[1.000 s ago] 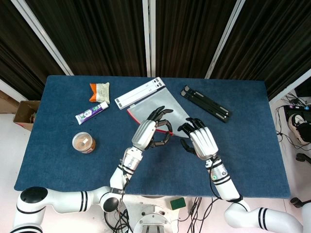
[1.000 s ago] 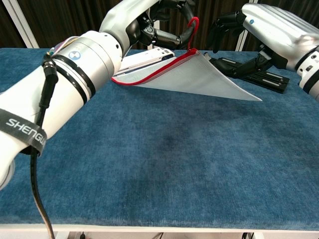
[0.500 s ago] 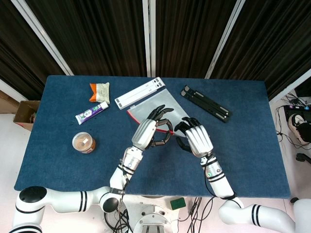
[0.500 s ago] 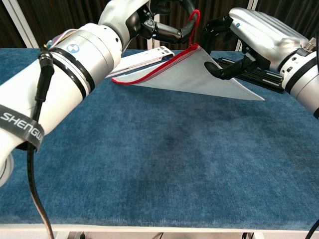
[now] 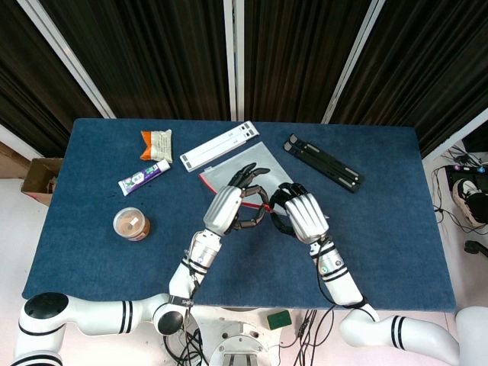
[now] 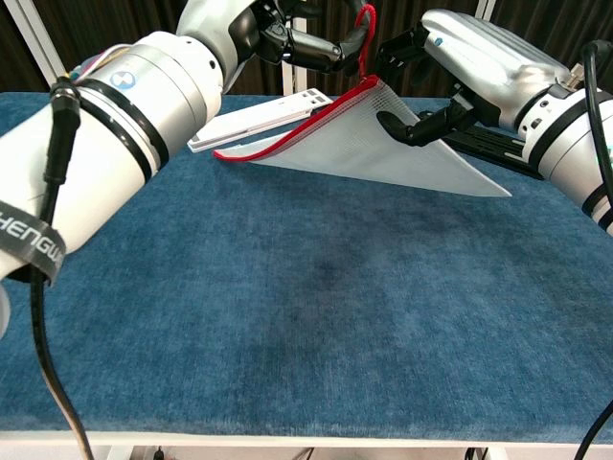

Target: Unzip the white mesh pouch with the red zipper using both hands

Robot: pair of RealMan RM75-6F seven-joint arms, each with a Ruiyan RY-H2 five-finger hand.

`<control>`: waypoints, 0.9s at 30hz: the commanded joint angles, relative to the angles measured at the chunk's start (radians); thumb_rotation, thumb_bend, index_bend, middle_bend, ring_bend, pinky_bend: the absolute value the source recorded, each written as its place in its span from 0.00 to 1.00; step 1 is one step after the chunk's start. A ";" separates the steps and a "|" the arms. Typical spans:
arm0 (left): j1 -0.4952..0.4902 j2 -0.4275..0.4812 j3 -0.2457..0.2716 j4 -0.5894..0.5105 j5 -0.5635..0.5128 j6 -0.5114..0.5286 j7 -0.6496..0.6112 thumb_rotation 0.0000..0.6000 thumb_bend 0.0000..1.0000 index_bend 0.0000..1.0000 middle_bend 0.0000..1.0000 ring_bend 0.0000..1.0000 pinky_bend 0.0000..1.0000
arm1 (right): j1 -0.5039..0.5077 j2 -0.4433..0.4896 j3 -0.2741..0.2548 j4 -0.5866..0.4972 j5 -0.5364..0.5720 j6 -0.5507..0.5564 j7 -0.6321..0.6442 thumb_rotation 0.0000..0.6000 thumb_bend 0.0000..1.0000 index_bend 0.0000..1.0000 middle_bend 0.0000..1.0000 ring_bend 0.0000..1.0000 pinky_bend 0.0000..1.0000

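Left hand (image 6: 287, 38) pinches the red pull loop (image 6: 365, 29), right hand (image 6: 450, 67) grips the tented white mesh pouch (image 6: 374, 144).

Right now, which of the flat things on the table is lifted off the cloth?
The white mesh pouch: its red-zippered corner is raised between both hands, while the white strip and black folded stand lie flat.

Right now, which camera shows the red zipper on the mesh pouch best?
The chest view: the red zipper runs unobstructed along the white mesh pouch, up to the raised corner. In the head view the left hand covers its middle; red stretches show on both sides.
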 commanded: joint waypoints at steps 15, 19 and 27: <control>0.059 0.030 -0.011 -0.082 -0.100 -0.032 -0.150 1.00 0.49 0.61 0.15 0.00 0.09 | 0.029 0.043 0.012 0.009 -0.038 0.016 0.067 1.00 0.52 0.76 0.55 0.32 0.38; 0.072 0.032 -0.024 -0.090 -0.115 -0.034 -0.194 1.00 0.49 0.61 0.15 0.00 0.09 | 0.032 0.079 0.018 -0.035 -0.024 0.003 0.077 1.00 0.58 0.77 0.56 0.32 0.38; 0.084 0.034 -0.045 -0.117 -0.155 -0.050 -0.244 1.00 0.49 0.61 0.15 0.00 0.09 | 0.038 0.105 0.029 -0.084 0.001 -0.004 0.081 1.00 0.58 0.80 0.58 0.33 0.38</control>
